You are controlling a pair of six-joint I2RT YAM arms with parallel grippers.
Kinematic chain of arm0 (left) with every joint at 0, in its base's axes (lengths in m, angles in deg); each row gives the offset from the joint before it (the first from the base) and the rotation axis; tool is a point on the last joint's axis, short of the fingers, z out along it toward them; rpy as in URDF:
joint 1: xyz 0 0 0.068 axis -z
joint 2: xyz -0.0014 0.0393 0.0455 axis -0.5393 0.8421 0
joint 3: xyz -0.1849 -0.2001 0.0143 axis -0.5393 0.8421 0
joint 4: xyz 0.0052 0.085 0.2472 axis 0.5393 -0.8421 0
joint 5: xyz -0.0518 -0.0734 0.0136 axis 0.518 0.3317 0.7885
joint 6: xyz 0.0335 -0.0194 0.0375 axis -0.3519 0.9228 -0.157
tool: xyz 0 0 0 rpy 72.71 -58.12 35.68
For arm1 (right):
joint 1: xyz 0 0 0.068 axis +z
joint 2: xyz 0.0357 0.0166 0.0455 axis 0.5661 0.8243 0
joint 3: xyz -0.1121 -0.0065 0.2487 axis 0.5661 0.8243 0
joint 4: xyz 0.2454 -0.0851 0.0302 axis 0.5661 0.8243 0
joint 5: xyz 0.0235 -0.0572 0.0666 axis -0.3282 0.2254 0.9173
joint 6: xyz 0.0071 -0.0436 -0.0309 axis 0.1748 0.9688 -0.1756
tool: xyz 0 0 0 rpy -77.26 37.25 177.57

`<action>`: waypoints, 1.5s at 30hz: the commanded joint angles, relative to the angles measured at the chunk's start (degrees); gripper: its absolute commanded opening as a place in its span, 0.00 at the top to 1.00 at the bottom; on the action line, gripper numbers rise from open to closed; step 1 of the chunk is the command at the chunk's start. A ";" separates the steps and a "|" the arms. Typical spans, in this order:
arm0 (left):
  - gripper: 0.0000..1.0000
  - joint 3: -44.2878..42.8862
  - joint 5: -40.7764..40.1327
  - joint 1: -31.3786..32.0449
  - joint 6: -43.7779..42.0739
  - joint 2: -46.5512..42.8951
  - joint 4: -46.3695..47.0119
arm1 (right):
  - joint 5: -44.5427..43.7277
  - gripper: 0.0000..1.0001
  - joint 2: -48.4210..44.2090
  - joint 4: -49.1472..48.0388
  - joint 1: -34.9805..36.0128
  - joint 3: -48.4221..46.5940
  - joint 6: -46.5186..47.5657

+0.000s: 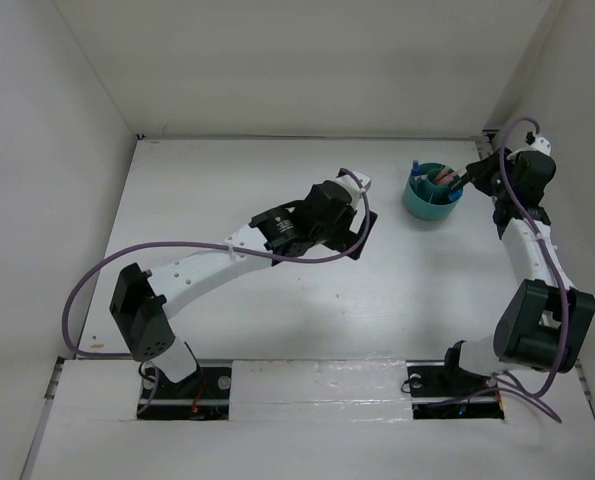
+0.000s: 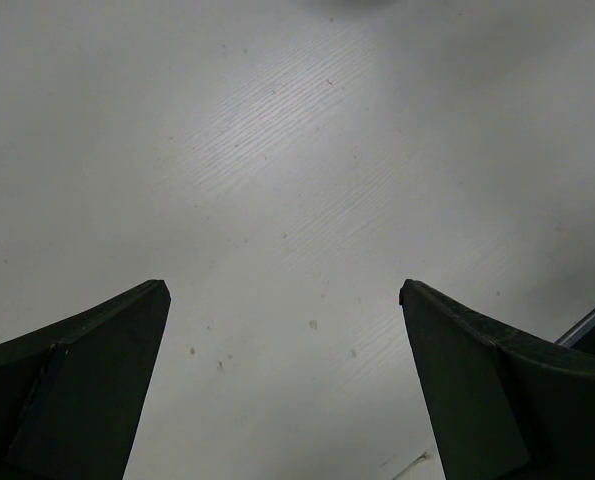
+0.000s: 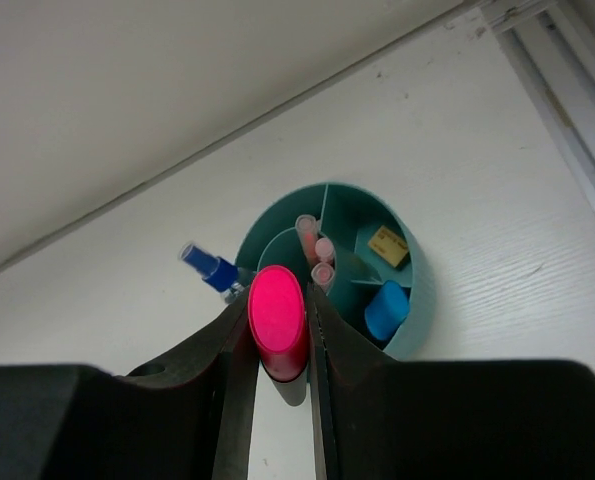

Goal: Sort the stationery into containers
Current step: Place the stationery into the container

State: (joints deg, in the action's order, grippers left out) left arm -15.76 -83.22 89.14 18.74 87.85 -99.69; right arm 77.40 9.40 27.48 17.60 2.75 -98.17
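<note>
Seen from above, a white bench with white walls holds two robot arms. The left arm reaches to mid-bench, and its left tool hangs over bare surface. In its wrist view the two dark fingers are spread wide apart with nothing between them, and their bases are cut off by the frame's lower edge. To the right, near the far right corner, stands a round teal cup with inner dividers. The right tool hangs at the cup's rim, its jaws clamped tight on a pink-capped highlighter. The oval pink cap shows, with a pale part below it. The body is only partly in view, so it is unclear whether its lower end is inside the cup. A blue-capped tube leans at the cup's left edge, its lower part hidden behind a finger. Inside the cup, thin pink pens stand by the centre dividers. A tan block lies in one compartment on the right, and a blue highlighter cap pokes up from another. From above, the cup's contents are too small to tell apart.
</note>
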 commanded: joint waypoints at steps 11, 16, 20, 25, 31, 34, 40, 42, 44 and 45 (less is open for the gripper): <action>0.00 1.26 0.80 0.09 -2.14 -5.00 0.86 | 8.41 1.00 1.71 -23.22 -2.28 8.96 0.74; 0.00 1.78 0.80 0.09 -1.53 -5.00 0.86 | 7.88 1.00 3.28 -23.84 -2.28 9.49 1.26; 0.00 2.40 2.90 0.09 -1.53 -5.53 0.86 | 7.88 1.00 4.43 -26.29 -2.80 10.19 0.74; 0.00 2.40 3.53 0.09 -2.67 -6.14 1.47 | 7.88 1.00 5.57 -29.03 -3.33 11.42 -1.19; 0.00 0.65 3.53 0.09 -3.20 -4.91 0.95 | 7.36 1.00 7.68 -32.45 -3.33 12.57 -1.81; 0.00 1.25 3.53 0.09 -3.20 -5.52 0.95 | 7.36 1.00 8.38 -33.34 -3.86 13.18 -1.81; 0.00 1.88 3.53 0.09 -3.20 -5.53 0.95 | 7.88 1.00 9.53 -35.26 -3.86 13.79 -2.43; 0.00 1.88 3.53 0.09 -3.20 -5.53 0.95 | 7.88 0.98 10.05 -35.97 -3.86 13.80 -3.04; 0.00 1.88 4.05 0.09 -3.20 -5.53 0.95 | 7.88 0.96 10.06 -36.50 -3.86 14.32 -3.04; 0.00 1.88 4.06 0.09 -3.20 -5.53 0.95 | 8.58 0.94 10.06 -36.50 -3.86 14.32 -3.04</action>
State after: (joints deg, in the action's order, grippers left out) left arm -13.85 -79.81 89.14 16.21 84.70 -99.43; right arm 84.46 19.35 -2.93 14.19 16.85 -100.61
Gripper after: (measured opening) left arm 0.997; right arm 0.278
